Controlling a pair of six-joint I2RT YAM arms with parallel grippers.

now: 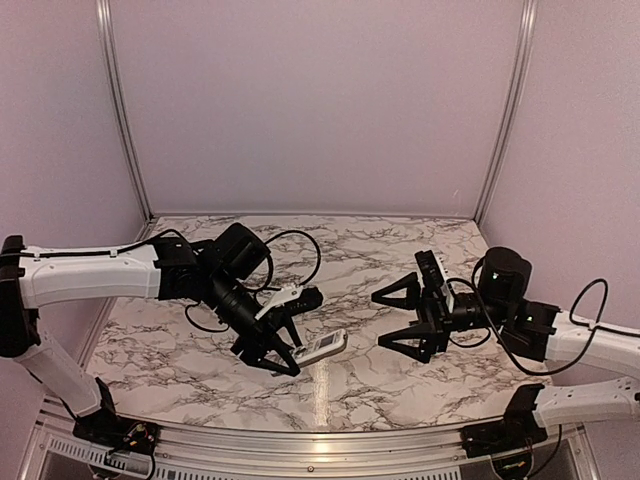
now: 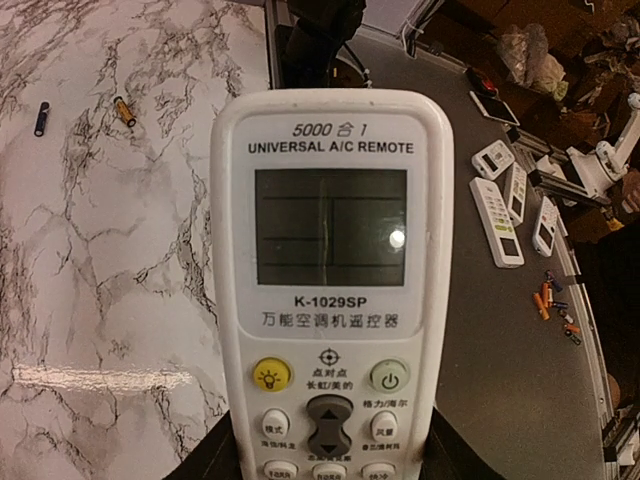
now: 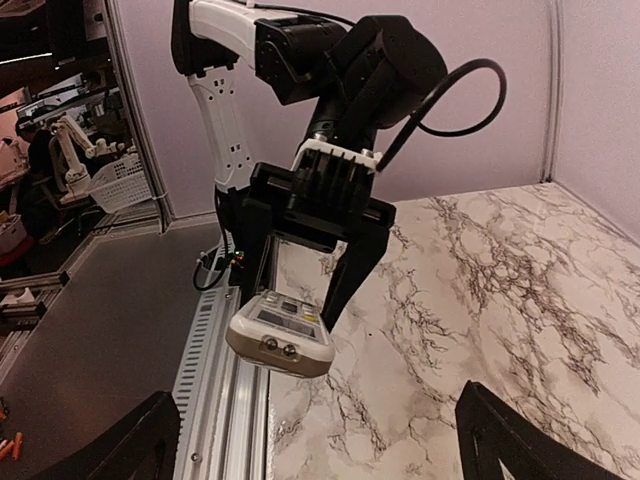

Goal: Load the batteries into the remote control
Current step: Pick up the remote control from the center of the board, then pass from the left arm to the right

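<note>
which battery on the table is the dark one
The dark battery is the left one in the left wrist view; the gold battery lies right of it.

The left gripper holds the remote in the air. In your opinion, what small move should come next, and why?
Probably bring the open right gripper a little closer to the free end of the remote control. The left gripper holds it in the air, the blackish battery and the gold battery lie loose on the table, and the right gripper is empty and faces the remote.

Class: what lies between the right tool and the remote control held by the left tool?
Nothing: in the top view, only bare marble table separates the right tool from the remote control.
</note>
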